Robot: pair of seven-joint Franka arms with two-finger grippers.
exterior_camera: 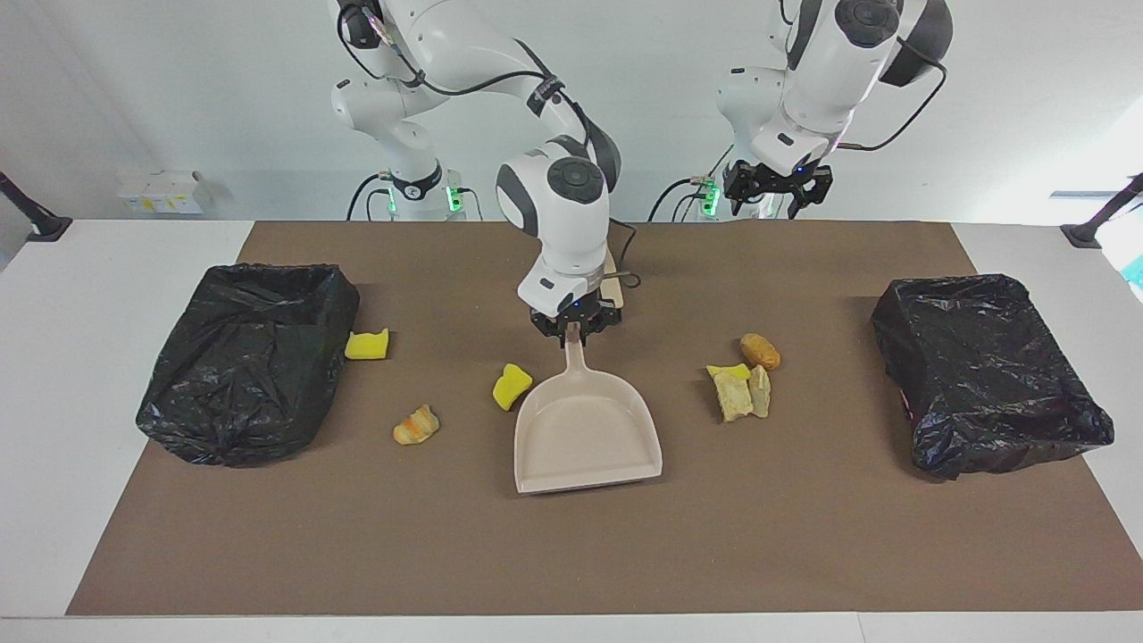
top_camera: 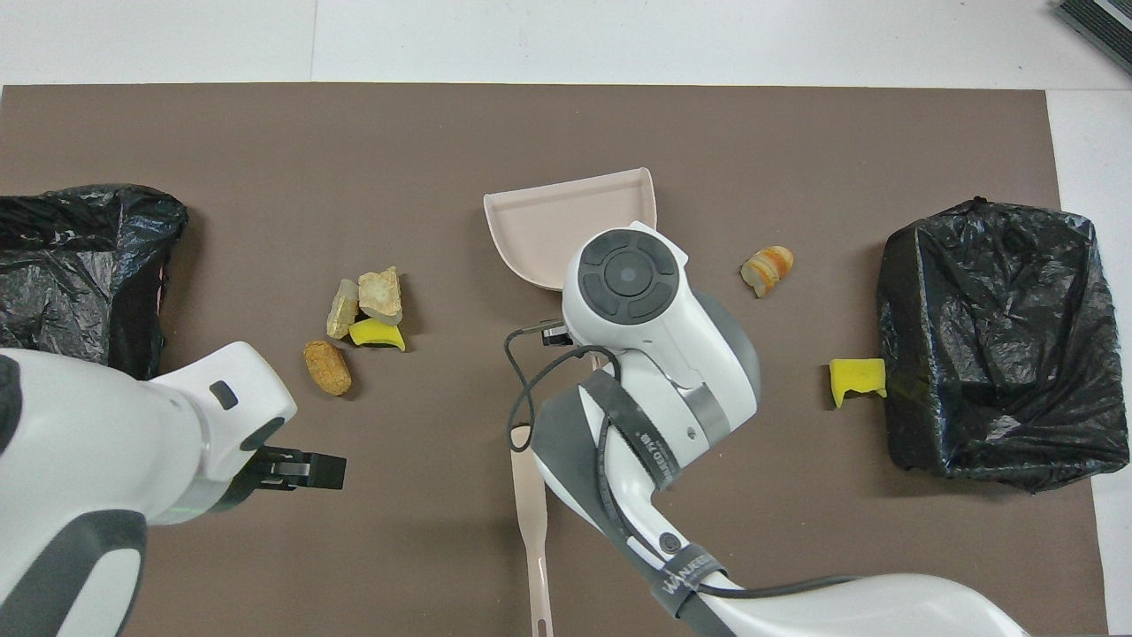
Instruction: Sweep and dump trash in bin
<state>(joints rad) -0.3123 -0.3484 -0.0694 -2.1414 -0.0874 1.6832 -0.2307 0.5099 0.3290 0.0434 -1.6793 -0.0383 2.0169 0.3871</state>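
Observation:
My right gripper is shut on the handle of the beige dustpan, which is lifted just off the brown mat with its mouth away from the robots; the dustpan also shows in the overhead view. A yellow chunk of trash lies against the pan's side. A striped bread piece and another yellow chunk lie toward the right arm's end. A cluster of tan and yellow scraps and a brown piece lie toward the left arm's end. My left gripper is open and empty, raised over bare mat.
Two bins lined with black bags stand on the mat, one at the right arm's end and one at the left arm's end. The beige brush handle lies near the robots' edge, its head hidden under the right arm.

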